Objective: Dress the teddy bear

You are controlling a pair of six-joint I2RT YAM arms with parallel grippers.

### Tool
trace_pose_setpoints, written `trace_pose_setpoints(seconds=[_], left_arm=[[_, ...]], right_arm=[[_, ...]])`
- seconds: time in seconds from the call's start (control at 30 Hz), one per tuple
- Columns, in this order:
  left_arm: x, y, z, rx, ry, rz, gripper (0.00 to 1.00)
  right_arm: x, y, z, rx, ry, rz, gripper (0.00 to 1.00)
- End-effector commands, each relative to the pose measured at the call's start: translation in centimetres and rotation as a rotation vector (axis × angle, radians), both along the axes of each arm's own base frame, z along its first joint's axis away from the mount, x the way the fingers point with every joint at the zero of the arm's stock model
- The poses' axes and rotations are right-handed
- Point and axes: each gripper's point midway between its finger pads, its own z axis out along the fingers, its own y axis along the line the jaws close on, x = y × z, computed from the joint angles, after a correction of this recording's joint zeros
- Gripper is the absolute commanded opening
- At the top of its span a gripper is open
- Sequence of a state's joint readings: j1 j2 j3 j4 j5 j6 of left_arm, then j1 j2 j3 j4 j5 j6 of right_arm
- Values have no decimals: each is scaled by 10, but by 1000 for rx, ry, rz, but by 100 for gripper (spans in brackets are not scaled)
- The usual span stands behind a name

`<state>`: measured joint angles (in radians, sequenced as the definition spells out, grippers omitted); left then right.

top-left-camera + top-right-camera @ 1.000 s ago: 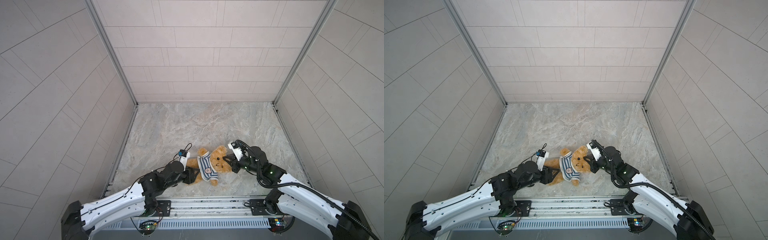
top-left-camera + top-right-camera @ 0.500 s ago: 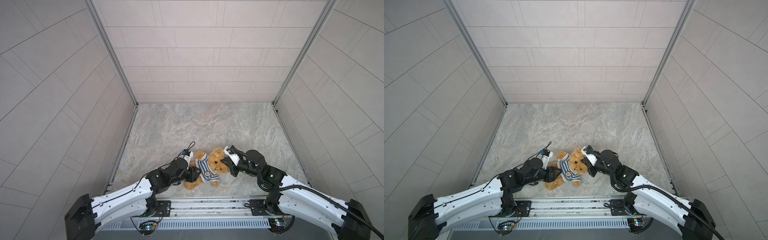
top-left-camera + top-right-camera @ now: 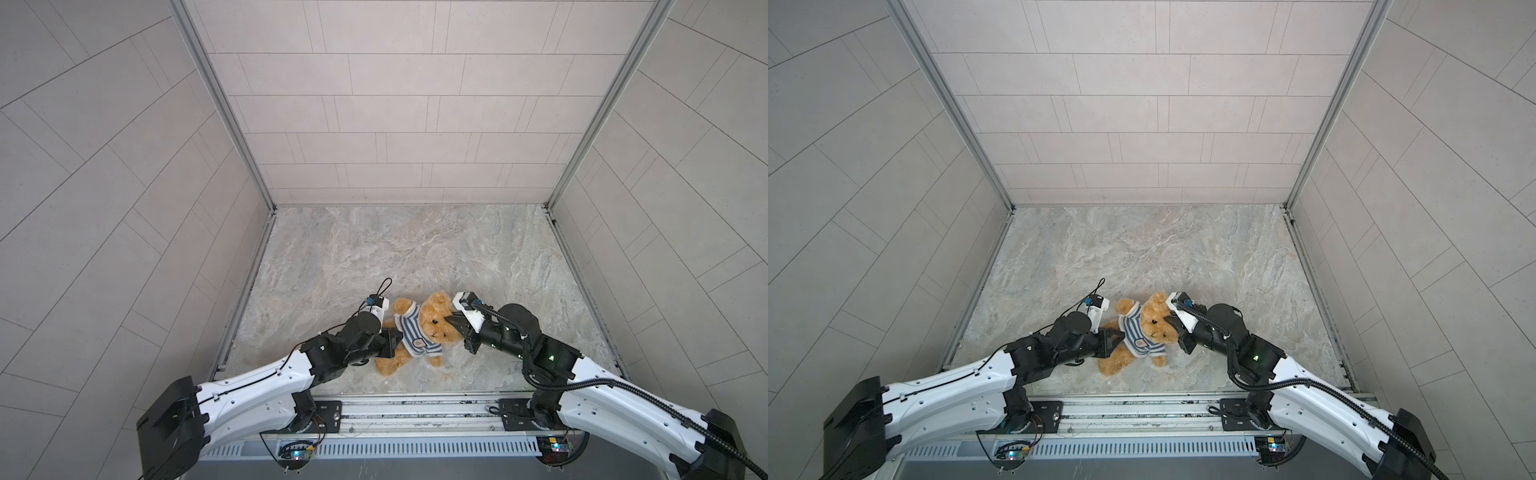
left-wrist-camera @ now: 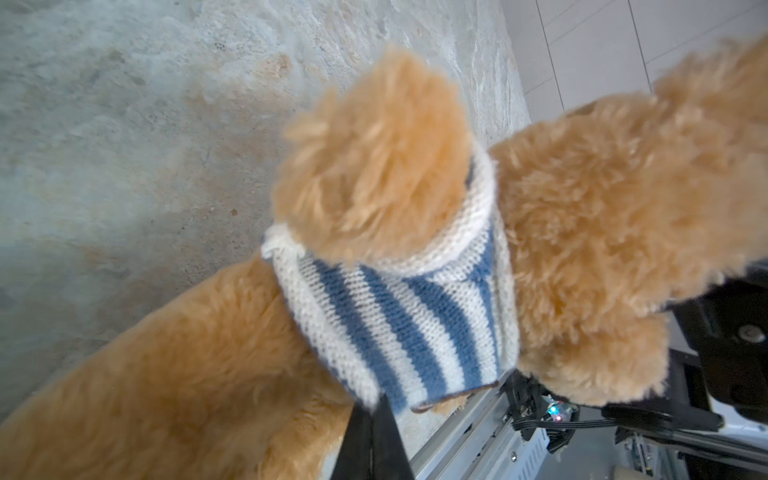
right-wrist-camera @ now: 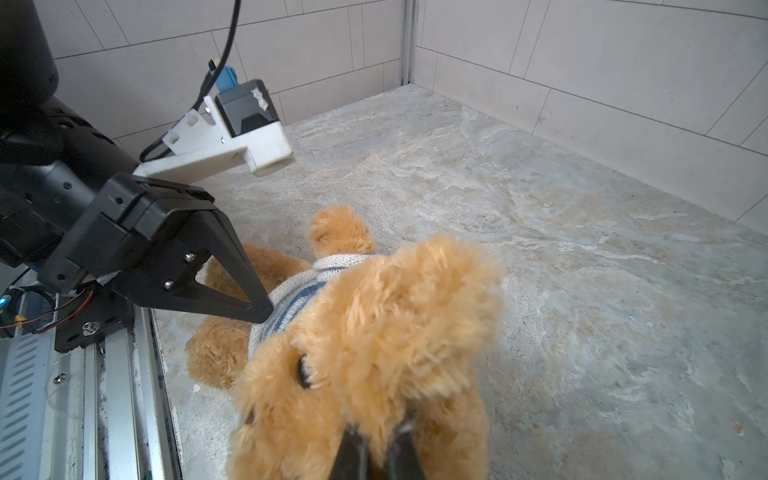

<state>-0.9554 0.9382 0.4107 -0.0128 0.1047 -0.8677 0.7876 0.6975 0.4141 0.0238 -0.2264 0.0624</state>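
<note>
Marble tabletop (image 3: 374,257): left gripper (image 3: 397,337) has just pinched the shirt (image 3: 413,334) hem, while right gripper (image 3: 449,321) clamps the teddy bear (image 3: 434,316) by its head; tugging down likely follows.

Marbled tabletop (image 3: 415,257), tiled walls (image 3: 395,104)

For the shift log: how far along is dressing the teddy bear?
Done: the striped shirt is over the teddy bear's head, with an arm through a sleeve. In hand: the left gripper pinches the hem and the right gripper clamps head fur. Left: pulling the bunched shirt down over the bare tummy.
</note>
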Motion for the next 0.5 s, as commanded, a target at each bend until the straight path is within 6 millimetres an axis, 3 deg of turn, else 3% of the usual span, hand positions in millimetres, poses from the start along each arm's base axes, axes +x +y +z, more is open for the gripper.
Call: trace_pose_setpoints(seconds=[0.0, 0.37, 0.47], left_arm=[[2, 11, -12, 28, 4, 48, 0], [2, 37, -52, 120, 24, 105, 0], [1, 30, -50, 111, 19, 71, 0]], right_arm=[[1, -5, 19, 36, -72, -22, 0], [-4, -16, 34, 69, -116, -48, 0], [-5, -15, 33, 69, -113, -41, 0]])
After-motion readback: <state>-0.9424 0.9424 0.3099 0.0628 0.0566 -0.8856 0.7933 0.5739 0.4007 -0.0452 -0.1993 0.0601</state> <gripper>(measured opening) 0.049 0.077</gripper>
